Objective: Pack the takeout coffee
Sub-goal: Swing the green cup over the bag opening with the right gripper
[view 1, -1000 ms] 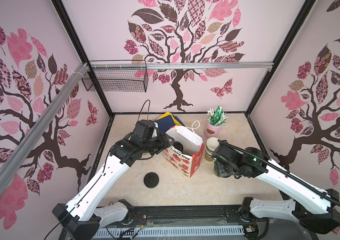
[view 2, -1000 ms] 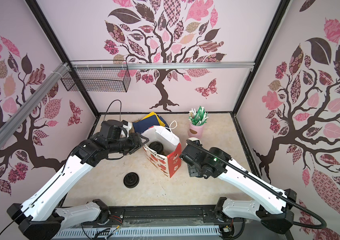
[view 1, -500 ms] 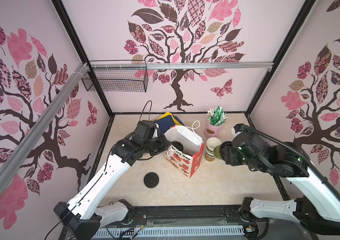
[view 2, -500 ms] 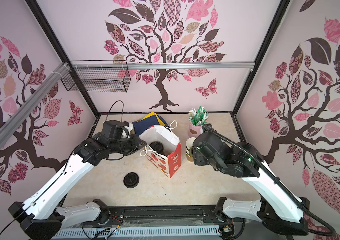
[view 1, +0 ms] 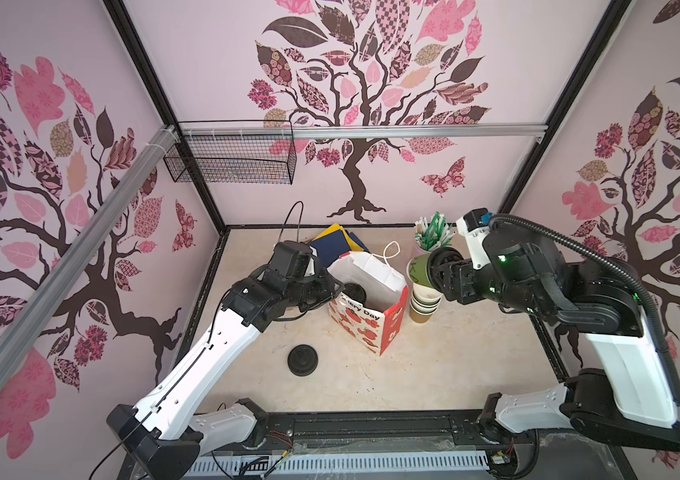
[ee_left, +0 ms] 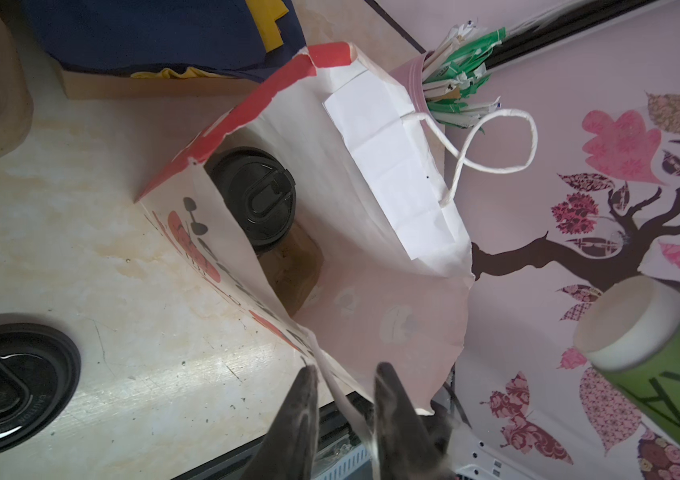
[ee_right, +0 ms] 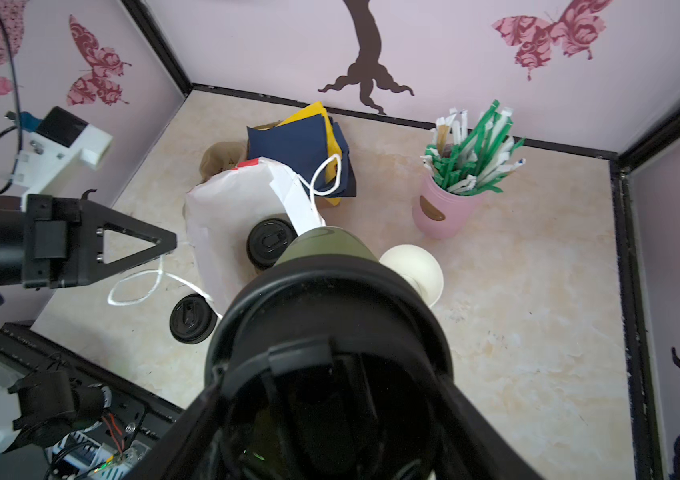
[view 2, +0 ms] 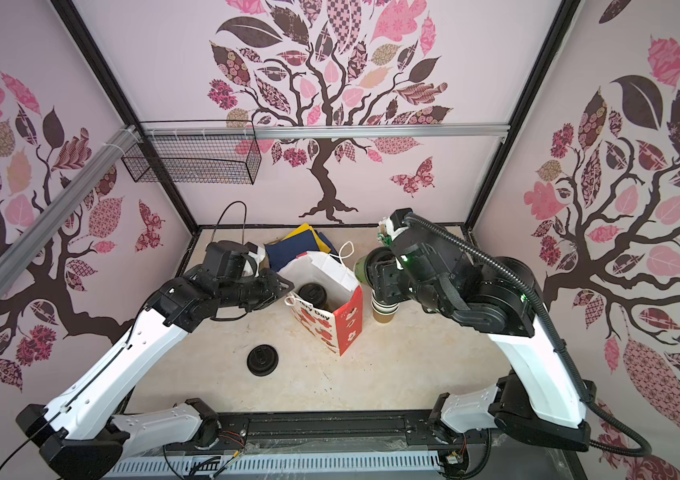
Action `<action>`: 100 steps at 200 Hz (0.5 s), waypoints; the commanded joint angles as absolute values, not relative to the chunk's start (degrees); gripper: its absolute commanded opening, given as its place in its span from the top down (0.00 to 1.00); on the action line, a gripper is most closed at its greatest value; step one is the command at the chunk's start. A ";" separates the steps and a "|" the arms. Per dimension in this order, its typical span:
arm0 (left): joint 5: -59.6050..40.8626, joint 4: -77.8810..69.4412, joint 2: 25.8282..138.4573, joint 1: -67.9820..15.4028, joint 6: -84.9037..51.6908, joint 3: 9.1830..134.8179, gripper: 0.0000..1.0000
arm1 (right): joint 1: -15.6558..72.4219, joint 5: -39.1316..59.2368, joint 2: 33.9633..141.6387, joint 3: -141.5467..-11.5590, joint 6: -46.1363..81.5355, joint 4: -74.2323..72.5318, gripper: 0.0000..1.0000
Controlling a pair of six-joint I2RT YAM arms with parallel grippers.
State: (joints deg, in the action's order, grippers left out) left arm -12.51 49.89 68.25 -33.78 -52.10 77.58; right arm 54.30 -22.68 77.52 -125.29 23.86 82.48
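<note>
Beside bag (view 1: pixel 355 322), right claw (view 1: pixel 438 272) gripping black-lidded green cup (view 1: pixel 420 270), left claw (ee_left: pixel 346 368) narrowly parted.

One cup (view 2: pixel 314 293) stood in the bag (view 1: pixel 365 328); the second cup (view 1: pixel 420 270) hung right of it, close to the stack (view 1: pixel 424 305); a lid (view 1: pixel 303 360) lay on the tabletop (view 1: pixel 434 365) before the bag; napkins (view 1: pixel 336 247) lay behind.

First cup (view 1: pixel 356 290): black sip lid, upright inside paper bag (view 1: pixel 371 328). Second cup (view 1: pixel 420 271): green body, black lid, tipped sideways aloft beside bag mouth.
</note>
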 commanded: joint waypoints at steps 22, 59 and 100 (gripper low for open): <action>-10.35 50.38 67.04 -33.94 -51.59 78.91 0.51 | 54.23 -14.07 83.12 -127.50 17.65 79.39 0.35; -10.44 50.27 67.49 -33.93 -51.42 78.61 0.36 | 54.25 -13.10 87.81 -124.89 14.51 78.56 0.35; -11.50 49.61 68.20 -33.93 -51.33 77.54 0.34 | 54.24 -12.50 92.77 -122.13 12.12 76.82 0.33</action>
State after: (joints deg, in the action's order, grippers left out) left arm -11.00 50.22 67.77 -33.80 -52.18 77.58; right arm 54.30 -13.28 90.06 -122.43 14.92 77.76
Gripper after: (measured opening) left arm 0.665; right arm 0.692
